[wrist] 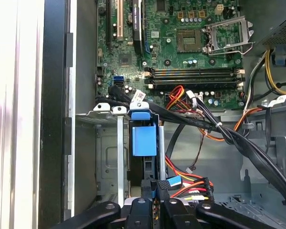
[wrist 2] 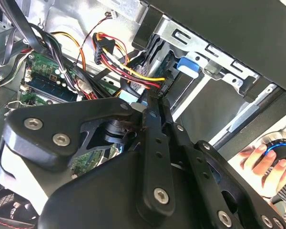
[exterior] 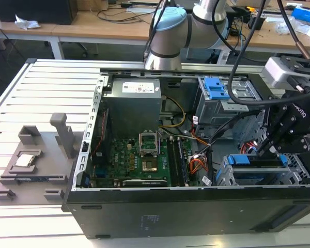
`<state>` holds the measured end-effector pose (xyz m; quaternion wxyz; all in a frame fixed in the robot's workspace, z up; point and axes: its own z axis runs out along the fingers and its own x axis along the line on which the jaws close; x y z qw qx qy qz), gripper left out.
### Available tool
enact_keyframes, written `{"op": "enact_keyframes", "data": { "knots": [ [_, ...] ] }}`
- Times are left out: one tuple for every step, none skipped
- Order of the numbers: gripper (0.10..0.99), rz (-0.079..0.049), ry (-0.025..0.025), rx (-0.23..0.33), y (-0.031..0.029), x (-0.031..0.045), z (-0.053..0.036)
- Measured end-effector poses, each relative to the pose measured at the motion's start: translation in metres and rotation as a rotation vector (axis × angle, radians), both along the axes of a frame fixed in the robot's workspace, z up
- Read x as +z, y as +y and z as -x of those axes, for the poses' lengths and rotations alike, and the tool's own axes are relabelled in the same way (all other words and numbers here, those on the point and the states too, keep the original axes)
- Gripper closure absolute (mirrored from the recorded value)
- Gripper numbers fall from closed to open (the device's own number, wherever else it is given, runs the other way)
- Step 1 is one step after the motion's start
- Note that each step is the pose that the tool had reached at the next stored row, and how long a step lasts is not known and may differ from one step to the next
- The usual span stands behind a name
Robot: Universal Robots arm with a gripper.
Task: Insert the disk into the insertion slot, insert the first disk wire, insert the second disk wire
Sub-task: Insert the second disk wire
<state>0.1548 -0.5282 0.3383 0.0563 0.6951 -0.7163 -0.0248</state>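
Note:
The disk (exterior: 258, 163), dark with its blue carrier (wrist: 144, 140), sits inside the silver insertion slot (exterior: 223, 176) at the case's corner on the exterior view's right. My gripper (exterior: 267, 148) hangs just over the disk's rear end. In both wrist views its fingers (wrist: 162, 190) stand close together at the back of the disk, pinching what looks like a light blue wire connector (wrist 2: 129, 98). A bundle of red, yellow and black disk wires (wrist 2: 118, 61) runs right beside the fingertips (wrist 2: 155, 107). A blue-tipped plug (wrist: 174, 181) lies next to them.
The open computer case (exterior: 144, 217) holds a motherboard (exterior: 144, 160), a power supply (exterior: 132, 103) and a second drive bay with a blue latch (exterior: 215, 89). Thick black cables (wrist: 238, 143) cross the case. A grey fixture (exterior: 28, 165) lies on the exterior view's left. A hand (wrist 2: 262, 162) rests outside the case.

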Motion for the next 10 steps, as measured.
{"op": "enact_keyframes", "data": {
  "knots": [
    [0.922,-0.001,0.0000,0.000,0.0000,-0.0003,0.0000],
    [0.922,-0.002,0.0000,0.000,-0.0001,-0.0005,0.0000],
    [0.922,-0.002,0.0000,0.000,0.0000,-0.0008,0.0002],
    [0.922,-0.002,-0.0001,0.000,0.0000,-0.0011,0.0006],
    [0.922,-0.002,-0.0002,0.000,-0.0001,-0.0017,0.0011],
    [0.922,-0.002,-0.0002,0.000,-0.0001,-0.0020,0.0014],
    [0.922,-0.002,-0.0002,0.000,-0.0001,-0.0023,0.0020],
    [0.922,-0.002,-0.0001,0.000,-0.0002,-0.0028,0.0032],
    [0.922,-0.001,0.0000,0.000,-0.0001,-0.0024,0.0032],
    [0.922,-0.002,0.0000,0.001,-0.0003,-0.0021,0.0033]
  ]
}}
